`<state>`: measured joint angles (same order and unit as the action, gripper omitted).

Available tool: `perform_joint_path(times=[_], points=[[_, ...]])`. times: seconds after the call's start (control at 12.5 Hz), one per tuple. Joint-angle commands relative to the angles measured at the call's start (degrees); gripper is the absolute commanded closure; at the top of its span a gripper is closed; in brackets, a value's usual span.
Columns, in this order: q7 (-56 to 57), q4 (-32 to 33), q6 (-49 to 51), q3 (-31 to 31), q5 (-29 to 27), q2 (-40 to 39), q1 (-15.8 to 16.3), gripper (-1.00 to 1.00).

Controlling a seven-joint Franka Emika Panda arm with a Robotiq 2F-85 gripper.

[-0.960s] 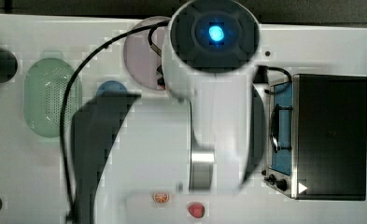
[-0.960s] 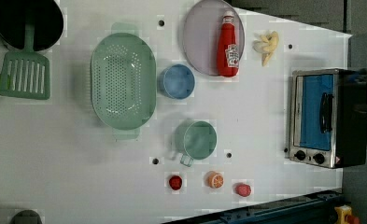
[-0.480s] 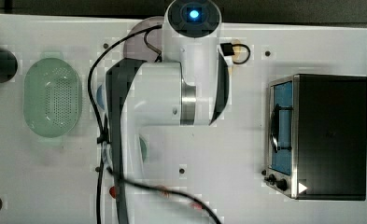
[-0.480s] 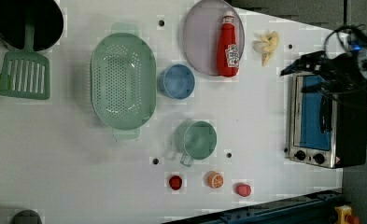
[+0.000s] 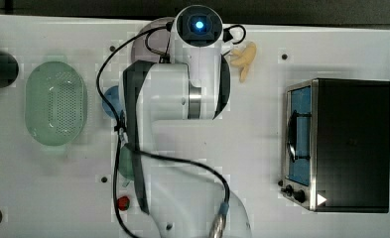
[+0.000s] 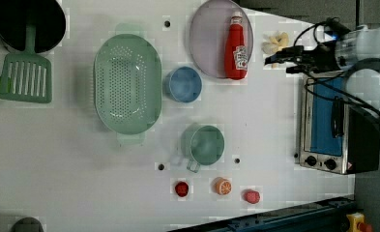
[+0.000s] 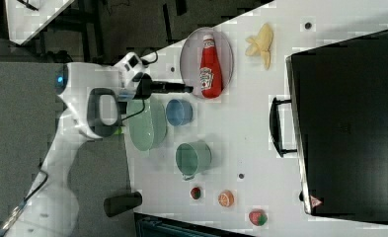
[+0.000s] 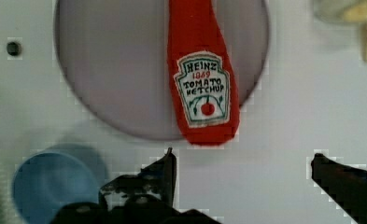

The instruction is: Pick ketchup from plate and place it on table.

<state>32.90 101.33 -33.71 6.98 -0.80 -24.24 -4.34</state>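
A: Where sits the small red ketchup bottle (image 6: 237, 49) with white cap and whitish label?

B: Lying flat on the large round pale greyish-lilac plate (image 6: 209, 46), toward the left view's right side of it, cap pointing to the left view's top. Base reaching the plate's rim and, in the wrist view, poking just past it over the white surface (image 6: 265, 125).

A: And the black pincer (image 8: 243, 175)?

B: Spread wide apart, gripping nothing. In the wrist view, one fingertip (image 8: 168, 163) just beside the bottle's base, the other well off to the side; no contact with the bottle. In the left view, hanging above the surface at the left view's right of the plate, near the peeled yellow banana (image 6: 275, 42).

A: Around the plate?

B: Small round blue dish (image 6: 183, 84) just beside the plate's rim, toward the left view's lower left. Green perforated oval basket (image 6: 126, 83) further to the left view's left. Green mug (image 6: 203, 145) below the dish in the left view. Silver toaster oven with blue door (image 6: 330, 128) at the left view's right edge. Three small toy fruits in a row near the left view's bottom edge.
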Motion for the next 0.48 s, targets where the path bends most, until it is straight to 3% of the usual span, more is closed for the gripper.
perform_joint_path(times=[0.08, 0.48], points=[[8.0, -1.2, -5.8, 0.2, 0.1, -3.5, 0.3, -1.00], [8.1, -1.4, -13.5, 0.1, 0.6, -10.5, 1.1, -1.00]])
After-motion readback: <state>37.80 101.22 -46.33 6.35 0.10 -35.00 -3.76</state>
